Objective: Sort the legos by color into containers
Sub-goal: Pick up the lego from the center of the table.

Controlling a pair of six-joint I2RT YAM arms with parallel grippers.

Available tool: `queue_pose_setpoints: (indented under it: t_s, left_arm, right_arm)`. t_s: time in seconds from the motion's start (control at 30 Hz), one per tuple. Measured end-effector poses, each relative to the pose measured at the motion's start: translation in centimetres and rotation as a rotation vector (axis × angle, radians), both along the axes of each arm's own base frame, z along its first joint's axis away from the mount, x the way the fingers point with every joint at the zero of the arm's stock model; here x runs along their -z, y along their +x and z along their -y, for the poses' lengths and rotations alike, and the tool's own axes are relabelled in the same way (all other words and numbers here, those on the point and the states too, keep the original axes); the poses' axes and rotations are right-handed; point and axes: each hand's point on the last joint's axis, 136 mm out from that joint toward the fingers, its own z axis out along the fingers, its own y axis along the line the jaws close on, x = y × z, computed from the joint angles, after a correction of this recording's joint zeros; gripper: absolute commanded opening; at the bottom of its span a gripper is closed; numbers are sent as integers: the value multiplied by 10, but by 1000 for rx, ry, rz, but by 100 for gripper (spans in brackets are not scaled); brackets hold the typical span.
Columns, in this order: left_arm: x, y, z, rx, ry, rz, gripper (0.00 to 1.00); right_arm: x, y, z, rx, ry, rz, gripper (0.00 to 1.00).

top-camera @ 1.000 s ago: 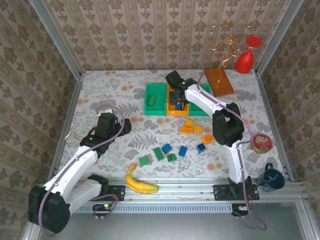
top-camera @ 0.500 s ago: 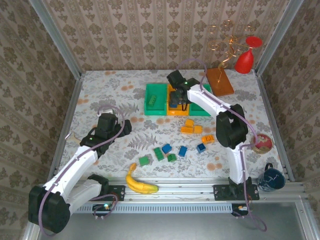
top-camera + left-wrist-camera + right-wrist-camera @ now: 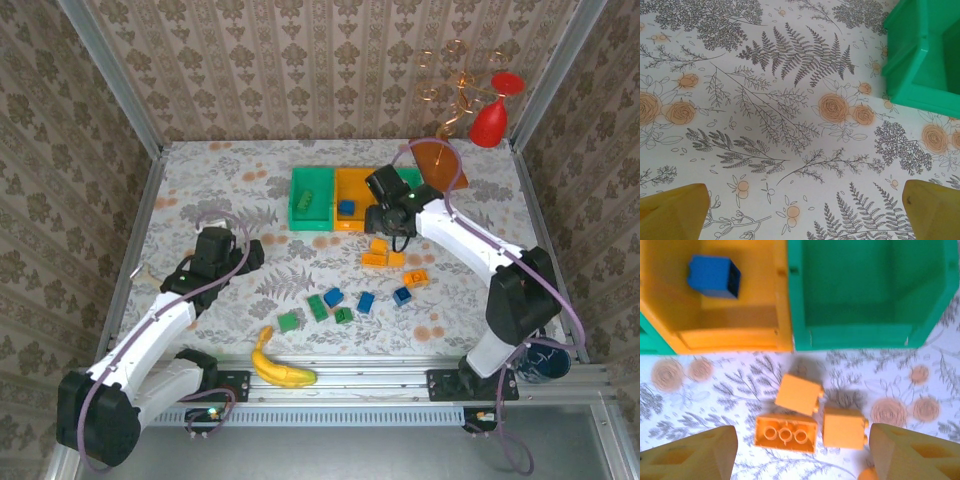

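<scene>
right gripper (image 3: 801,450): jaws wide, empty, over orange legos (image 3: 786,431) just in front of orange bin (image 3: 730,337) | legos: light, rigid, slick; pinch flat sides | left gripper (image 3: 800,200): wide, empty

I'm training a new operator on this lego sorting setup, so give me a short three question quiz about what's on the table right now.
1. True or false: the blue brick lies inside the orange bin.
2. The leftmost bin holds a brick of which colour? A green, B blue, C orange.
3. Fill in: the right gripper hovers open above three ____ bricks.
Key: 1 true; 2 A; 3 orange.
</scene>
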Motion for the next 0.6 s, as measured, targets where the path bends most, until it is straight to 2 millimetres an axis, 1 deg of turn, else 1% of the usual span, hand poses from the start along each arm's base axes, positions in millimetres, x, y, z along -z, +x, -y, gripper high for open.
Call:
queue_pose_setpoints:
  t_s: [0.07, 0.17, 0.33, 0.5, 0.6]
  left_arm:
    - [0, 0, 1, 2, -3, 1, 100]
    - [-2, 2, 1, 2, -8, 11, 100]
    - [-2, 2, 2, 2, -8, 12, 100]
    - [-1, 2, 2, 2, -8, 12, 100]
    - [-1, 2, 1, 2, -8, 11, 100]
  right_arm:
    - [13, -8, 1, 13, 14, -27, 76]
    - [28, -11, -1, 25, 23, -56, 77]
    - [46, -1, -8, 27, 27, -70, 77]
    - [69, 7, -12, 29, -2, -116, 76]
    - [77, 12, -13, 31, -20, -126, 74]
